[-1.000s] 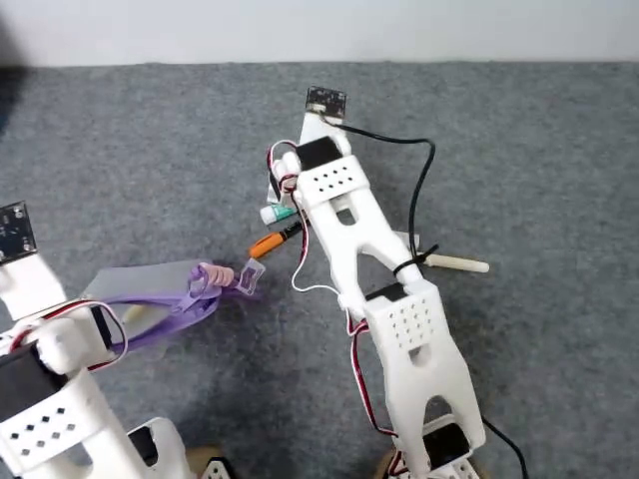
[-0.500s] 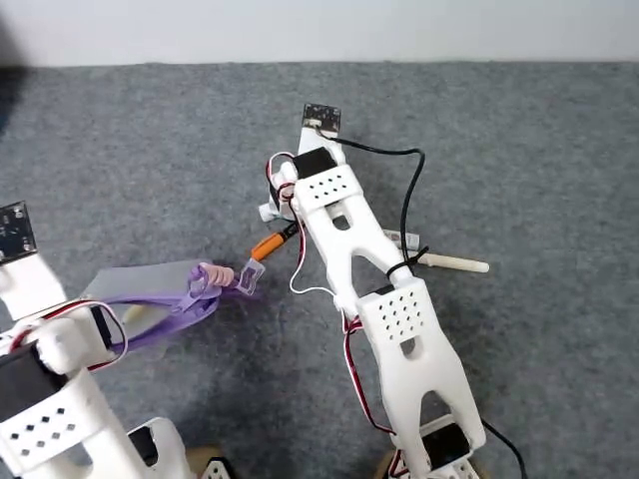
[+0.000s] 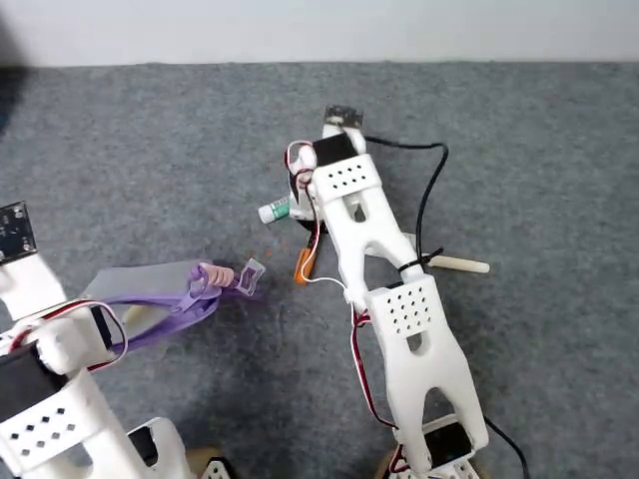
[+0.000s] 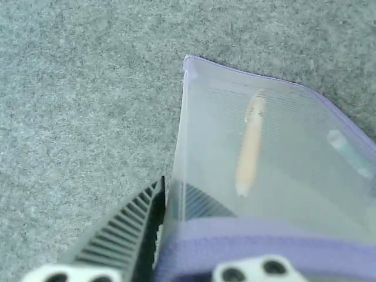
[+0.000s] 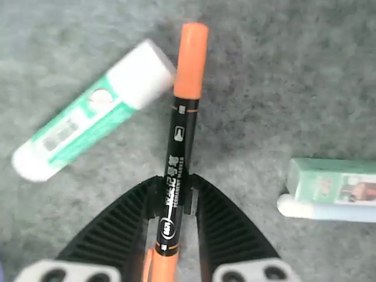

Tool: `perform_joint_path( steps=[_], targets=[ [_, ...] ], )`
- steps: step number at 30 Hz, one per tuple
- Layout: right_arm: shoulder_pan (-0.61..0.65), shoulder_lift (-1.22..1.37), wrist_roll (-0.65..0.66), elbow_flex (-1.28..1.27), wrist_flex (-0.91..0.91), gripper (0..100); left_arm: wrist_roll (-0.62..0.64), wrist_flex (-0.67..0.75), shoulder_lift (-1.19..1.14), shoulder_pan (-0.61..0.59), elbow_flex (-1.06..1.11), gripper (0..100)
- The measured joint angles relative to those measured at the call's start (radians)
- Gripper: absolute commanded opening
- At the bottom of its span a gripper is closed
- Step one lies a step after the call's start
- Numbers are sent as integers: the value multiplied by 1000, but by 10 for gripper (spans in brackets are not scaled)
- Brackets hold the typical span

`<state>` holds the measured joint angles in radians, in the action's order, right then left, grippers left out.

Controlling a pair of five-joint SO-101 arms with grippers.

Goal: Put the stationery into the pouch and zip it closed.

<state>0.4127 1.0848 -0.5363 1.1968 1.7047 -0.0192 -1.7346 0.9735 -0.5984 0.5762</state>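
A translucent pouch (image 3: 150,289) with a purple zip lies at the left, its pink pull (image 3: 218,274) pointing to the middle. My left gripper (image 4: 163,232) is shut on the pouch's edge (image 4: 194,205); a wooden pencil (image 4: 251,144) and a pale pen (image 4: 349,154) lie inside. My right gripper (image 5: 174,187) is shut on an orange marker (image 5: 182,106), which lies below the arm in the high view (image 3: 304,263). A green-and-white glue stick (image 5: 94,111) lies just beside the marker's tip (image 3: 275,211). An eraser (image 5: 332,189) lies to the other side.
A light wooden stick (image 3: 459,263) lies on the grey carpet right of the right arm. A black cable (image 3: 424,200) loops off the right arm. The white wall edge runs along the far side. Open carpet lies between the pouch and the marker.
The right gripper has come down and shut on the orange marker beside the glue stick. The left arm and pouch have stayed put.
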Motion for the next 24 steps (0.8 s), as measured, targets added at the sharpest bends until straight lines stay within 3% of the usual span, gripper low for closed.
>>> perform_joint_path(
  steps=[12,24],
  targets=[
    [-2,-46,166,187,49,8,0,0,0,0,0,14],
    [60,-672,175,-477,49,8,0,0,0,0,0,14]
  ],
)
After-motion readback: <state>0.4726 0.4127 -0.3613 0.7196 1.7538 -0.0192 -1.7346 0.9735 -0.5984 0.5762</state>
